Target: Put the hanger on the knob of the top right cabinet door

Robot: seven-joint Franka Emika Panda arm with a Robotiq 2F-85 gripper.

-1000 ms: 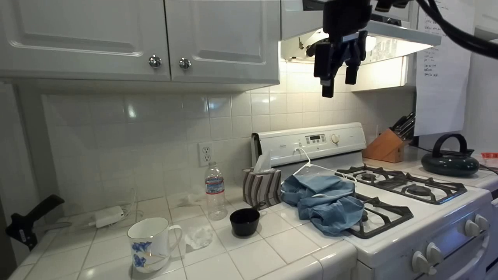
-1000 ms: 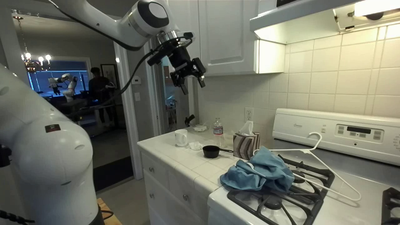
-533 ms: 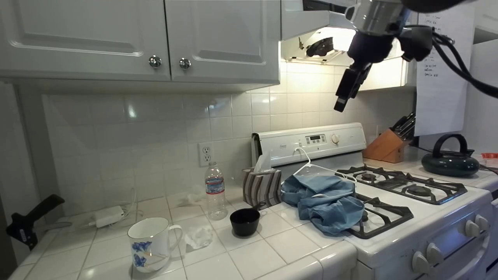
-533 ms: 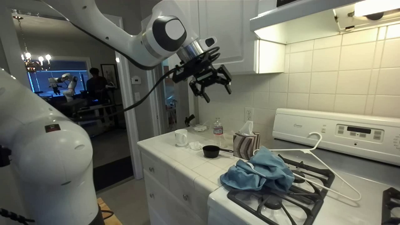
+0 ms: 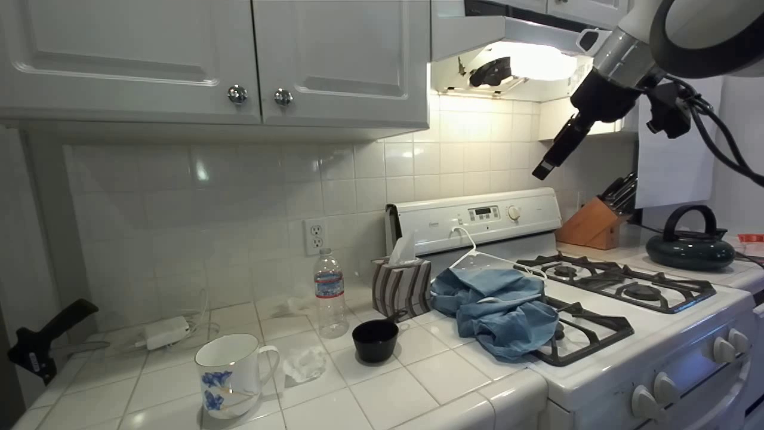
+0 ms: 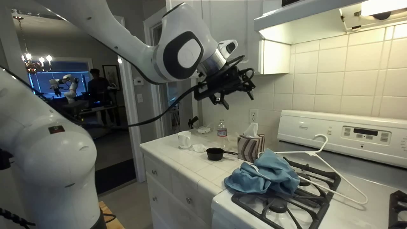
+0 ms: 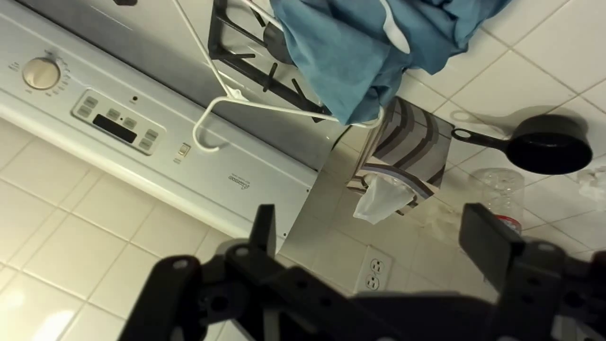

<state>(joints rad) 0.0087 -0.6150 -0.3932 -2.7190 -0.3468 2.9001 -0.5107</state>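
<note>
The fingers (image 7: 490, 246) stand wide apart in the wrist view, a wall outlet (image 7: 373, 272) showing through the gap between them. In both exterior views they slant downward, well above the level of the striped tissue box (image 5: 401, 289). The hanger (image 6: 313, 153) is on the side of the tissue box toward the stove (image 5: 588, 385), well apart from the fingers. Its hook rises in front of the control panel (image 6: 365, 135), one shoulder ends close to the box, and part of the frame is hidden by a blue cloth (image 5: 495, 310). Whether hanger and box touch, I cannot tell. The cloth lies bunched just beside the box, partly over a burner grate (image 5: 598, 345). A white piece (image 7: 396, 33) shows among its folds; whether it belongs to the hanger is unclear.

In an exterior view, the knob (image 5: 283, 97) of the right-hand cabinet door (image 5: 352, 57) is high above the tissue box and to its left. On the surface (image 5: 394, 394), a black pan (image 5: 375, 343) sits just in front of the box. A labelled bottle (image 5: 330, 295) stands upright to the box's left, a flowered mug (image 5: 231, 377) farther out on that side. Well apart from the box, past the stove, is a knife block (image 5: 591, 226).
</note>
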